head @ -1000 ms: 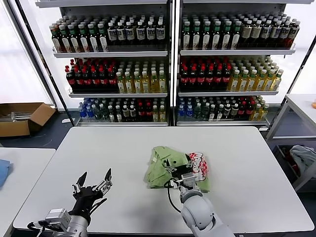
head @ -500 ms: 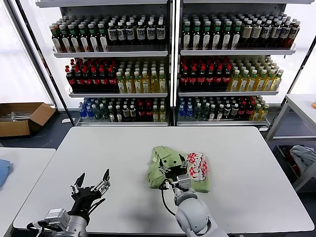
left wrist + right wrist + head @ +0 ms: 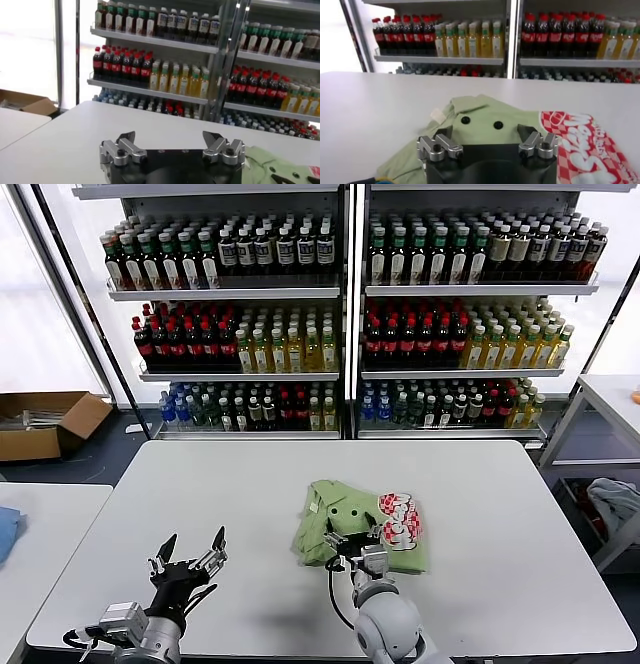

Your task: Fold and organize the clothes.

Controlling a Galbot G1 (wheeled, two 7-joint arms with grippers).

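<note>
The right gripper (image 3: 355, 542) has its fingers (image 3: 446, 133) spread apart, holding nothing, poised at the near edge of a light green polo shirt (image 3: 350, 522). The shirt lies bunched on the white table (image 3: 500, 514), right of centre, its collar and two dark buttons (image 3: 465, 120) facing up and its red-and-white graphic (image 3: 400, 519) on the right side. The left gripper (image 3: 188, 556) hovers over the table's near left corner, well apart from the shirt, fingers (image 3: 126, 137) likewise spread and empty. Shelves of bottled drinks (image 3: 300, 334) stand behind the table.
</note>
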